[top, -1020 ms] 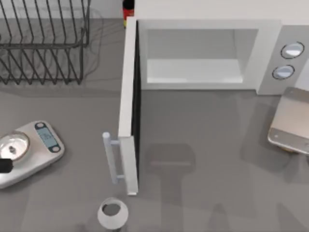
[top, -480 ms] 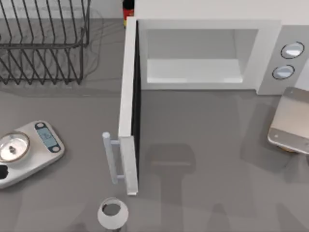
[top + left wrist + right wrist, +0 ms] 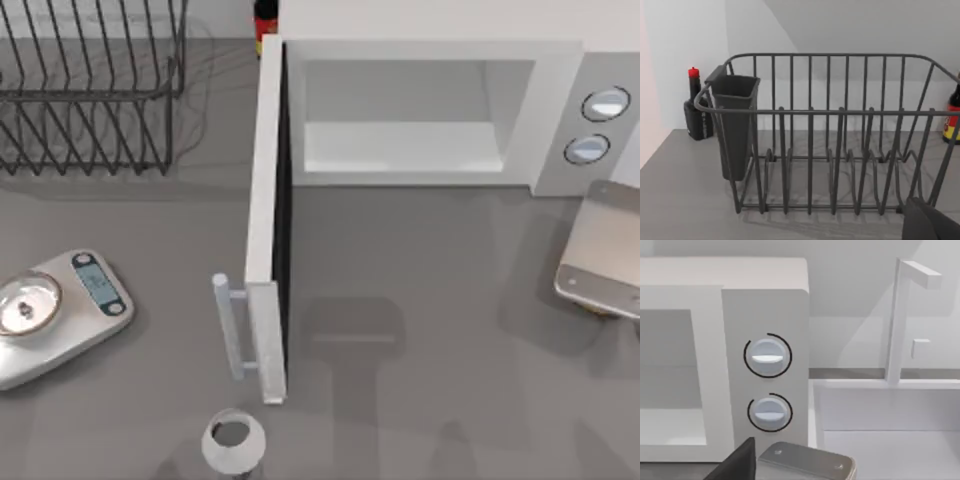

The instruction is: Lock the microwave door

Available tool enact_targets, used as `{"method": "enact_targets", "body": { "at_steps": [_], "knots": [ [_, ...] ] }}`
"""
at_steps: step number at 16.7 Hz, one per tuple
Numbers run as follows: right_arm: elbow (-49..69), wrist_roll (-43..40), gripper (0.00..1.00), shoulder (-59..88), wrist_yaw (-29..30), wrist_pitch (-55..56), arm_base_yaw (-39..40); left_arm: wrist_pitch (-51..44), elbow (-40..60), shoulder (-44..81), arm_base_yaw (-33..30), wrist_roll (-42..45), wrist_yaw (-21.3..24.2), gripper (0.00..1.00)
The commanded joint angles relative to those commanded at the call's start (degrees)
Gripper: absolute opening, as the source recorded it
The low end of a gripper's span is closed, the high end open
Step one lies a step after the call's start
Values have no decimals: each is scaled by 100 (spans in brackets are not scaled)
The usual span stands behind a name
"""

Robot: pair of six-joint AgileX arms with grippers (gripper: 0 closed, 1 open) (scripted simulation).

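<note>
- Honestly, I cannot tell how my jaws stand: one dark tip of my left gripper (image 3: 930, 222) shows before the wire dish rack (image 3: 840, 135), one dark corner of my right gripper (image 3: 737, 462) below the microwave knobs (image 3: 768, 356).
- Centre-left of the top view, the microwave door (image 3: 266, 210) stands wide open, handle (image 3: 230, 325) facing the kitchen scale (image 3: 60, 310).
- A metal tray (image 3: 605, 250) sits at the right edge.

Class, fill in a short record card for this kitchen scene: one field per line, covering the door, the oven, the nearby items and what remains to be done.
microwave door: wide open, swung out toward the table's front
handle: pale bar on the door's left face
microwave body: cavity open, two knobs at right
dish rack: table's back left
kitchen scale: left side
remaining: door not yet closed
</note>
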Motion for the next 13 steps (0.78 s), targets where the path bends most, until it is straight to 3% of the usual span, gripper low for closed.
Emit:
{"method": "enact_targets", "body": {
  "at_steps": [7,13],
  "knots": [
    [0,0,100,0,0,0,0,-118,169,202,-192,-98,-143,0],
    [0,0,100,0,0,0,0,-997,1519,2140,-1729,-884,-1307,0]
  ]
}}
